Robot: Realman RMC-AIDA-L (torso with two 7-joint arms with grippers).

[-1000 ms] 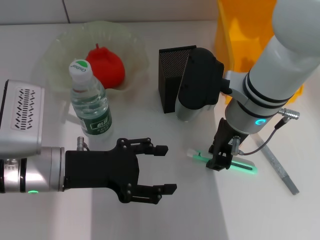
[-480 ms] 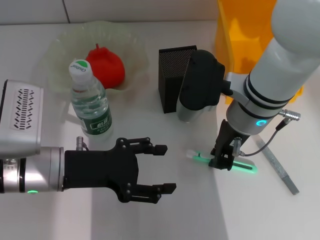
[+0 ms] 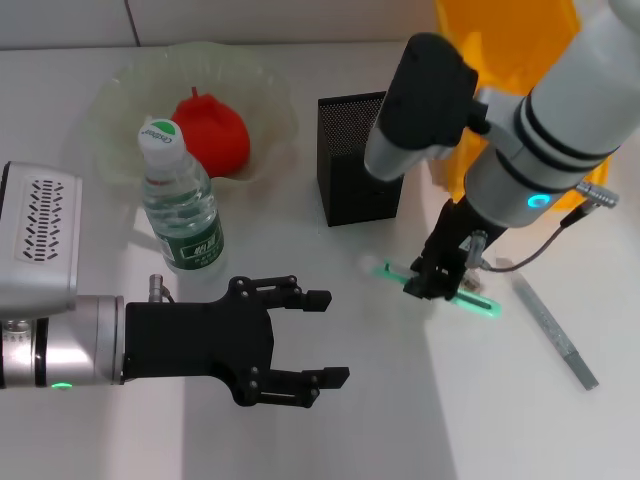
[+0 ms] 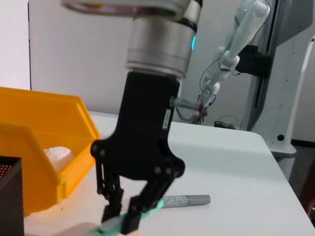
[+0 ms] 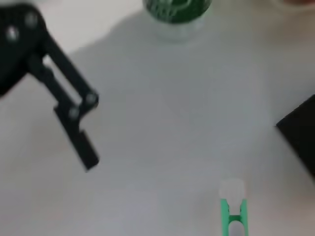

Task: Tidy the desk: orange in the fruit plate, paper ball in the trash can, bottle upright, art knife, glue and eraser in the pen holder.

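Head view shows we're a good way into this tidy-up. Our orange (image 3: 211, 131) already sits in the fruit plate (image 3: 120, 90), and the bottle (image 3: 180, 200) stands upright just in front of the plate. From the left wrist view there's something white inside the trash can (image 4: 39, 142) that looks like the paper ball (image 4: 58, 155), so we'd call that one done too.

Right now our right gripper (image 3: 437, 281) is clamped on a slim green tool (image 3: 440, 293), probably the art knife, and seems to have it raised just off the desk (image 3: 330, 440), a bit in front of the pen holder (image 3: 352, 158). Our left gripper (image 3: 312, 338) hangs idle over the near side of the desk with its fingers spread apart, holding nothing.

What's left, as far as we can tell: drop this green thing into the pen holder, then the grey stick (image 3: 553, 333) lying off to the right, maybe the glue. We can just spot the eraser, partly hidden under our right gripper.
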